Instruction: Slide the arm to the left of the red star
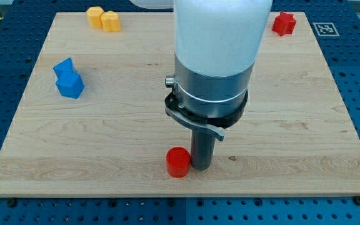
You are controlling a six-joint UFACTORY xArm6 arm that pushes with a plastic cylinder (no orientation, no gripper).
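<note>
The red star (284, 23) lies at the board's top right corner. My tip (201, 166) rests on the board near the bottom middle, far below and left of the red star. A red cylinder (178, 162) sits right against my tip on its left side. The arm's white and grey body hides the middle of the board's top part.
Two yellow blocks (102, 18) sit together at the top left. Two blue blocks (68, 79) sit together at the left. The wooden board (305, 125) lies on a blue perforated table. A black-and-white marker (325, 29) is off the board's top right corner.
</note>
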